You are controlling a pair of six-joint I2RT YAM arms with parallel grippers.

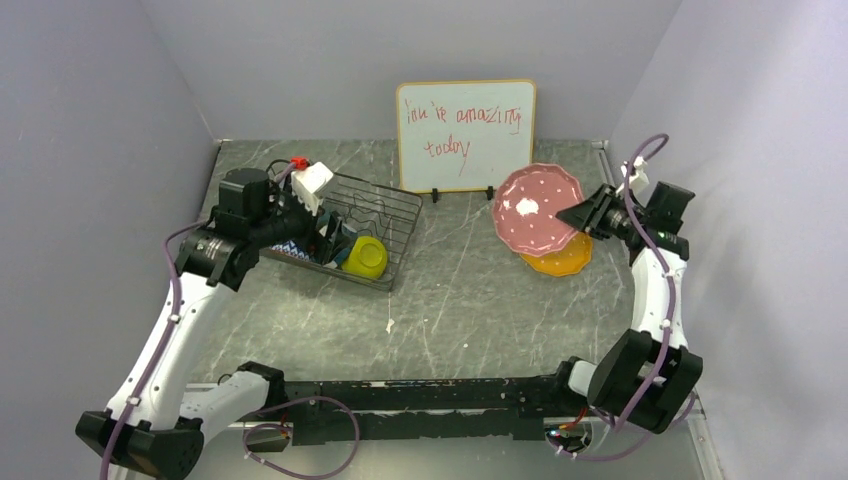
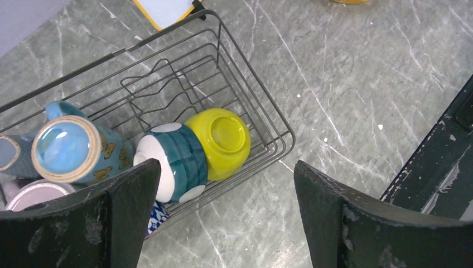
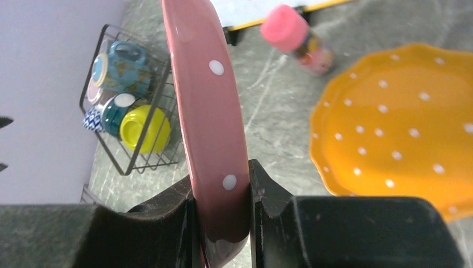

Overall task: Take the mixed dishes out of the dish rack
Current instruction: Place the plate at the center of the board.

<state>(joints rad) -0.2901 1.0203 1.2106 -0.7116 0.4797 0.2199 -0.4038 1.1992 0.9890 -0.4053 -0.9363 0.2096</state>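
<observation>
**Top external view.**
- Dish rack point(image 1: 385, 215): far-left part of the table point(image 1: 450, 310), its long side running toward the centre.
- Left arm point(image 1: 245, 205): reaches over the rack's left end and hides the dishes there. The jaws cannot be made out from this view.
- Yellow bowl point(image 1: 366, 256): lies at the rack's near right corner.
- Pink speckled plate point(image 1: 535, 205): toward the far-right corner, tilted up, with the right gripper point(image 1: 572, 214) at its right rim.
- Orange-yellow plate point(image 1: 560, 263): lies flat just below the pink plate. Whether the two touch is unclear.
- White board point(image 1: 465, 135): stands at the middle of the far edge.

**Left wrist view.**
- Left gripper point(image 2: 223, 218): fingers wide apart, holding nothing, above the rack's near side.
- Contents hidden in the top view: a teal bowl with white patches point(image 2: 175, 162) against the yellow bowl, a blue butterfly mug point(image 2: 72, 151) on its side, and possibly two more cups at the left edge, cropped.

**Right wrist view.**
- Right gripper: jaws clamped on the pink plate's rim, the plate seen edge-on and near upright.
- Orange-yellow plate: white dots show on it here.
- Small pink bottle point(image 3: 295, 36): lies near the board's foot, unseen from above.
</observation>
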